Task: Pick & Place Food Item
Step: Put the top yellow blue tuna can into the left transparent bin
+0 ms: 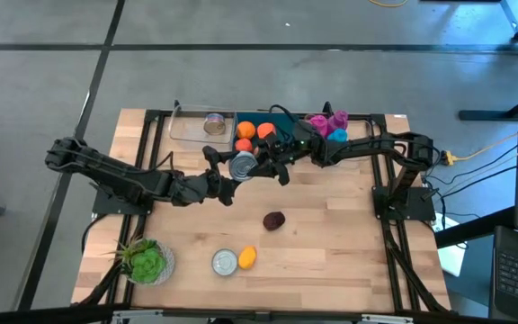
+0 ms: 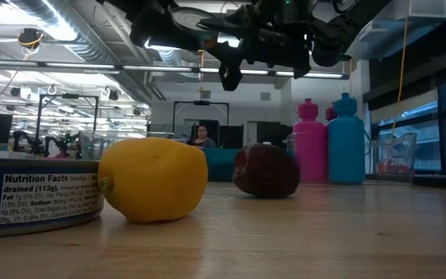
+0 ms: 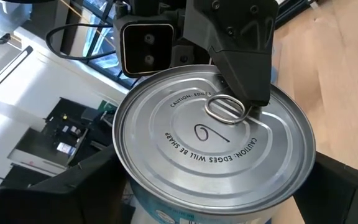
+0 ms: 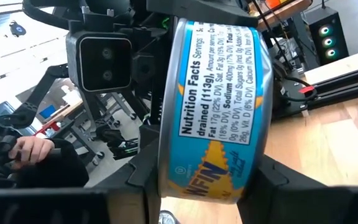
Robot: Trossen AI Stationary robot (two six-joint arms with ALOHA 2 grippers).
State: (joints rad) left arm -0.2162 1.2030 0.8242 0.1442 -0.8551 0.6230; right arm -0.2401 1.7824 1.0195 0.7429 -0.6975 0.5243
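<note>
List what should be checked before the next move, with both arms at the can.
1. Can held up off the table, between the two grippers: ok.
2. Right gripper closed across the can, one finger on its lid: ok.
3. Left gripper has let go of the can: cannot tell.
4. Dark fruit and lemon lie apart from both arms: ok.

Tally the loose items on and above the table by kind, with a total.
Cans: 3, one held in the air, one in the clear tray, one at the front
Bottles: 3, two pink, one blue
Orange-coloured fruits: 3
Lemon: 1
Dark fruit: 1
Green leafy item: 1
Total: 12
</note>
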